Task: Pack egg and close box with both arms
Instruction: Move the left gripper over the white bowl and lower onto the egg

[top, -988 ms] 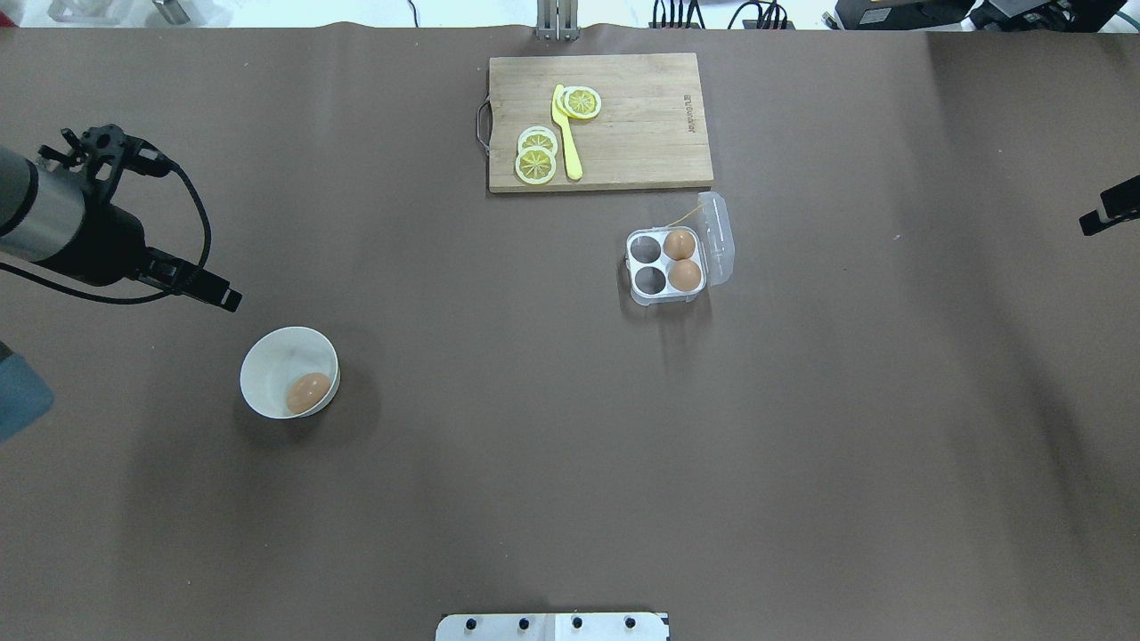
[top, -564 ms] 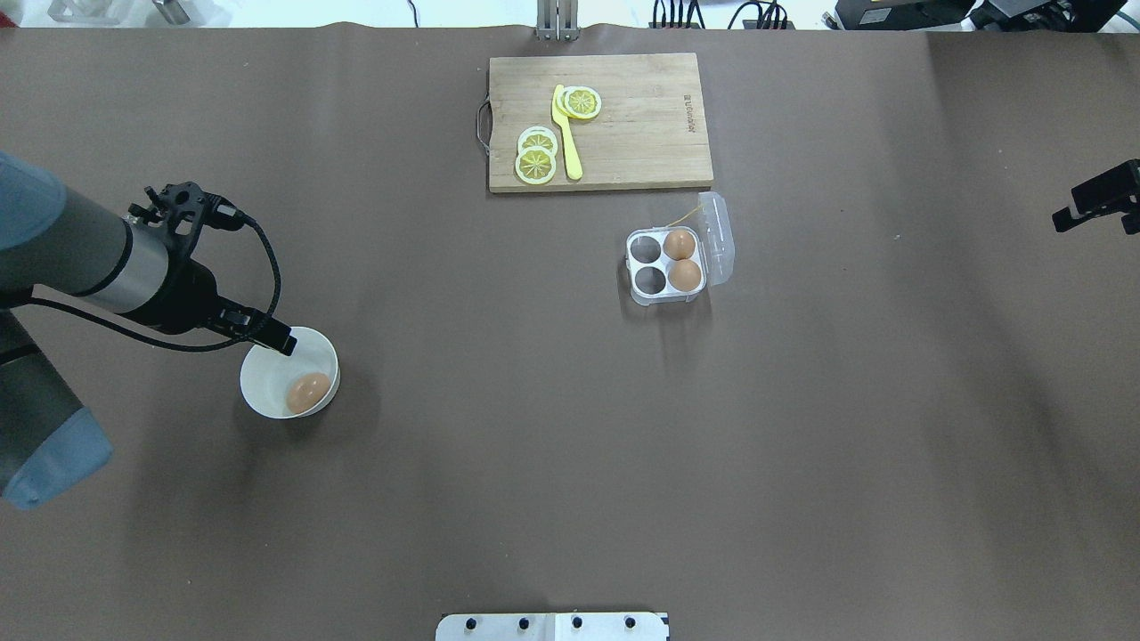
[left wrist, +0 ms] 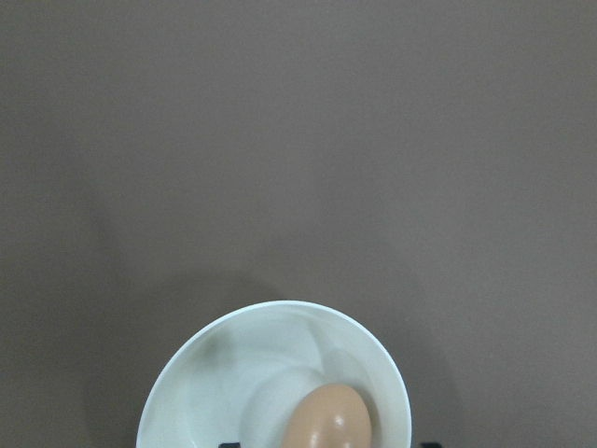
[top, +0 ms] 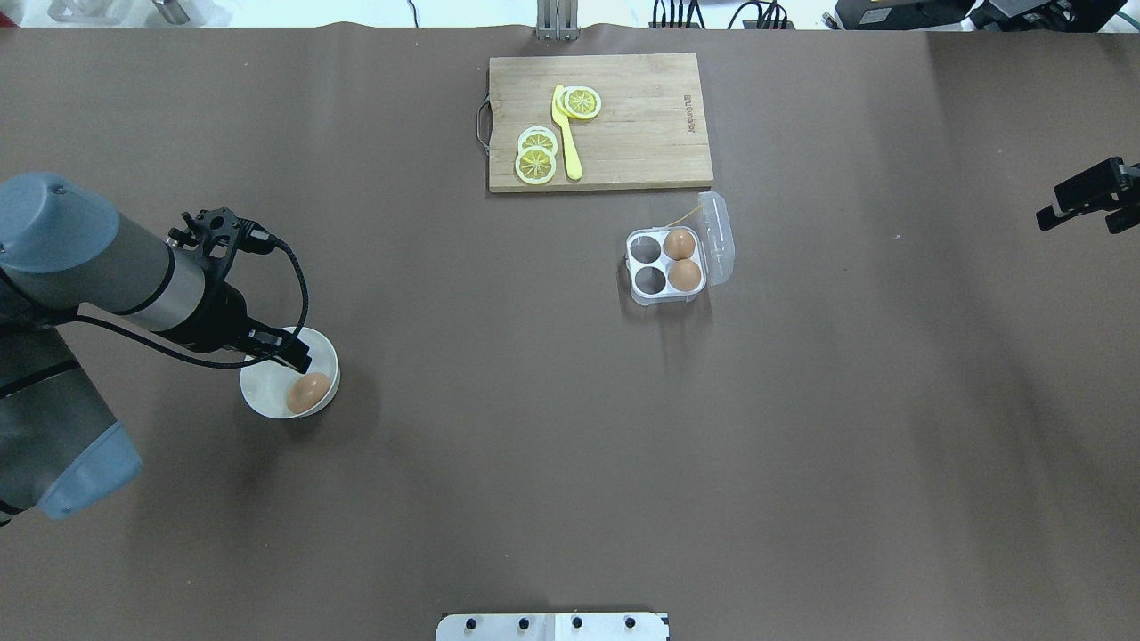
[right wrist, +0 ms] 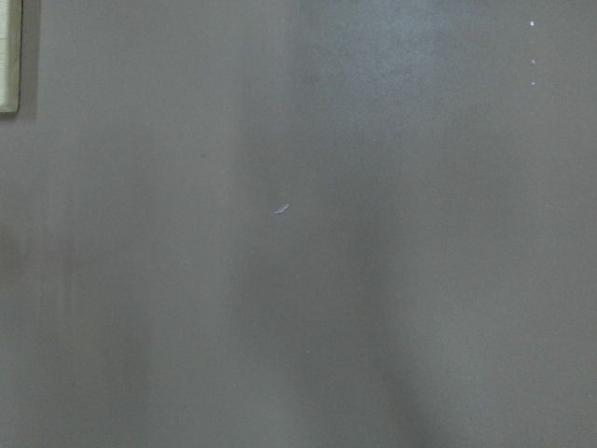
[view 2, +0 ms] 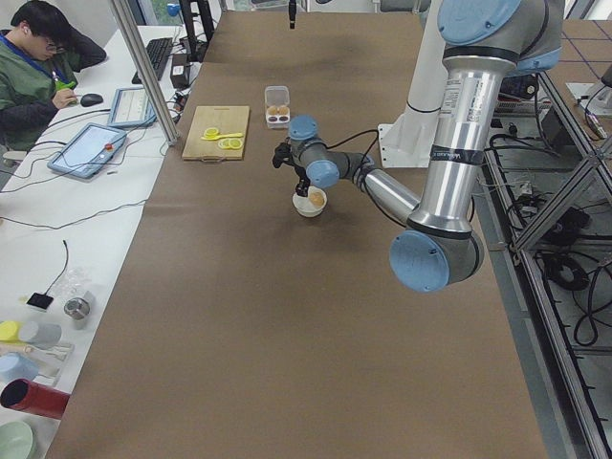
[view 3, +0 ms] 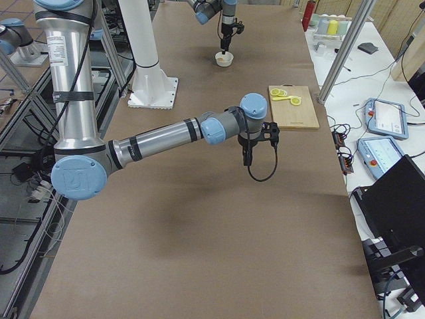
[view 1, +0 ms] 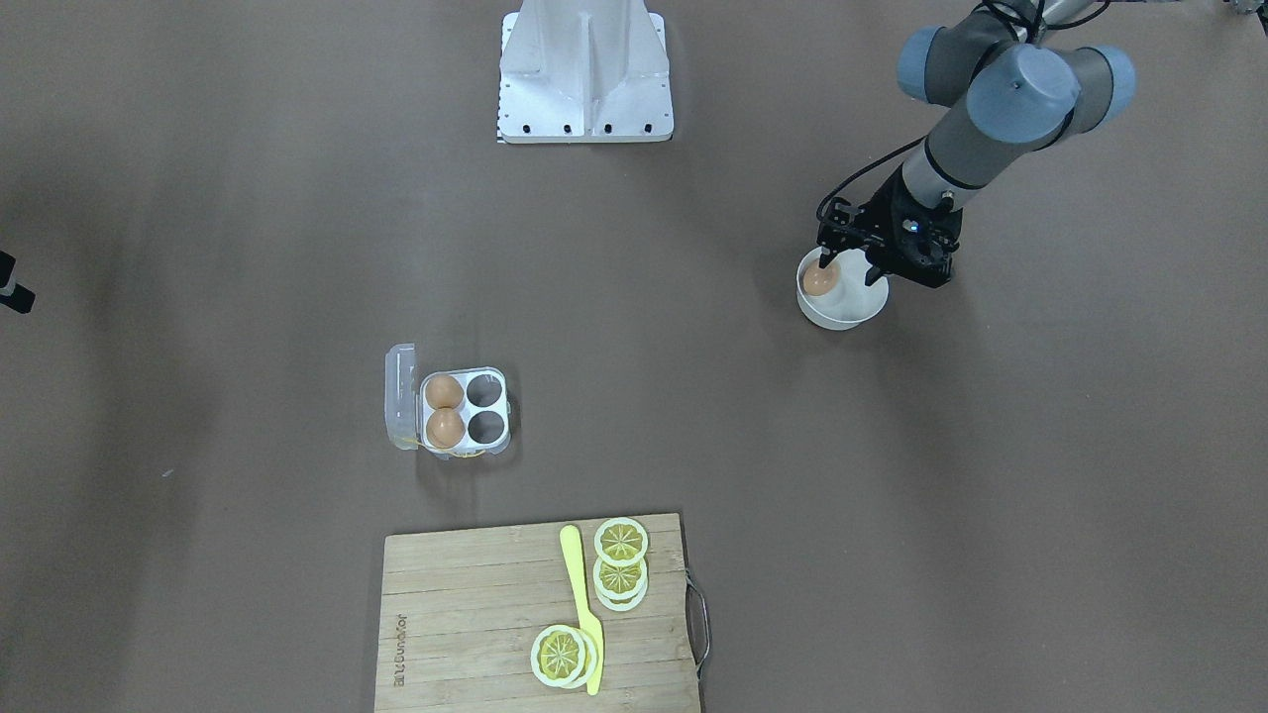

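Now: bowl holds the egg; box, lid open, holds two eggs beside the hinge. Left gripper spread over bowl; right gripper wide open, empty.

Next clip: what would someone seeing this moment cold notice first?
The left tool hangs open over the white bowl on the robot's left side of the table, with a lone egg lying inside. Mid-table sits the box with its lid swung open. It holds two eggs in the cells next to the lid, and the other two cells are empty.
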